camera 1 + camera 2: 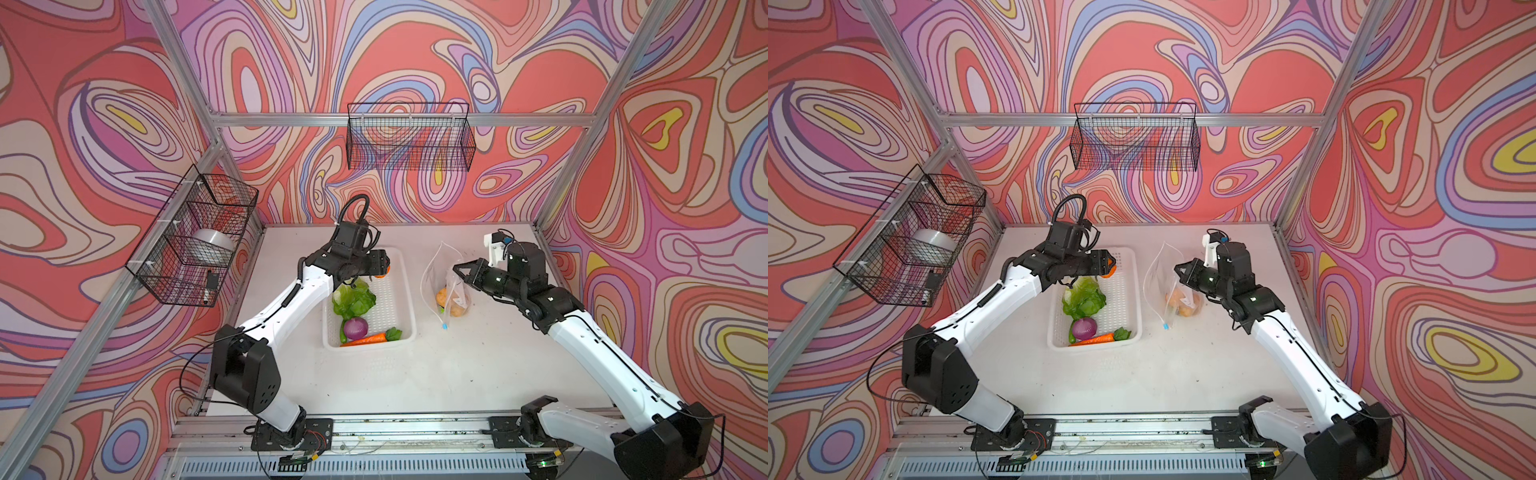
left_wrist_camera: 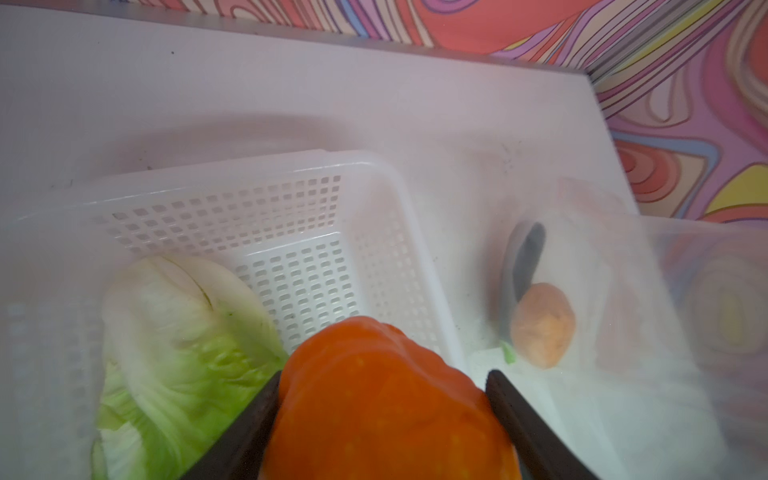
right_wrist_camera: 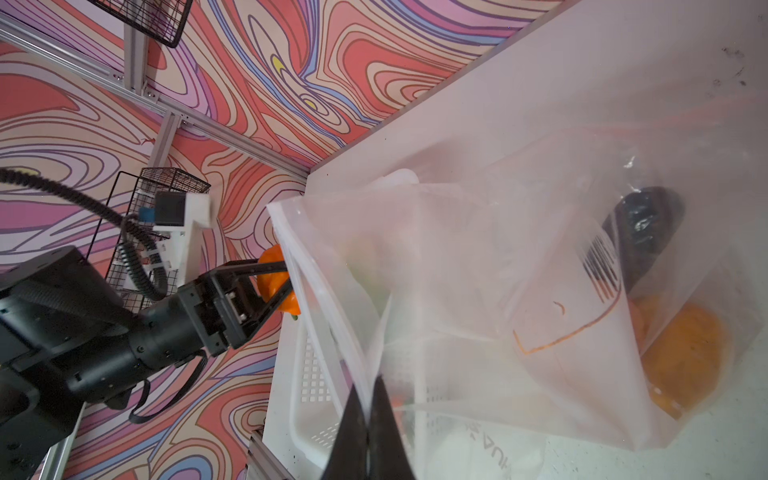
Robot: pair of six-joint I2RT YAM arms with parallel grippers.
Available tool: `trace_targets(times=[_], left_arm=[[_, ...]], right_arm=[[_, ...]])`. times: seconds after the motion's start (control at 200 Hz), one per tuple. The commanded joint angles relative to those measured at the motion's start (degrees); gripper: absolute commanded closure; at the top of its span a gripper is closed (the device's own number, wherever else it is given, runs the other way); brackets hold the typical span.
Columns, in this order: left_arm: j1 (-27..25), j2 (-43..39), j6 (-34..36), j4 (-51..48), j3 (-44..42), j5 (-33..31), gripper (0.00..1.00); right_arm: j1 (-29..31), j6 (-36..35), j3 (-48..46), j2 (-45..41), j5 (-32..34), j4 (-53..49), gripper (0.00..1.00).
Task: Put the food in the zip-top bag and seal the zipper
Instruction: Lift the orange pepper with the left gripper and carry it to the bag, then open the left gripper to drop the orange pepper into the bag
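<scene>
In both top views, centre: clamped in left gripper (image 1: 383,267), orange bell pepper, above upper end of white basket (image 1: 411,320). Centre right: pinched tight in right gripper (image 1: 456,267), rim of zip-top bag (image 1: 434,270).

Left wrist, lower middle: wedged between both fingers, apparently secure.

Right wrist, centre: opening possibly too narrow. Could snag the rim, tug it free, spill.

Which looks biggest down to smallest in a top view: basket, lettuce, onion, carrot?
1. white basket
2. lettuce
3. purple onion and carrot: about alike. The carrot is longer, the onion fatter.
</scene>
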Motion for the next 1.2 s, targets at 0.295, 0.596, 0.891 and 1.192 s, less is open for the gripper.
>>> trace_targets(times=[0.295,0.596,0.891,1.192], left_arm=[[-8.5,-12.3,-13.3,18.1,-5.9,8.8,0.39],[-14.1,-7.8,-14.2,21.8,-3.8,12.2,0.39],[-16.2,-3.1,-14.5,21.2,-2.6,15.3,0.39],[-18.0,0.9,-8.4,12.4,1.2,4.6,0.39]], right_arm=[[0.3,1.0,-1.0,0.7,0.0,2.4,1.0],[0.2,0.7,-0.8,0.3,0.1,1.7,1.0],[0.2,0.3,-0.8,-0.3,0.2,1.4,1.0],[0.3,0.3,-0.7,-0.7,-0.5,1.7,1.0]])
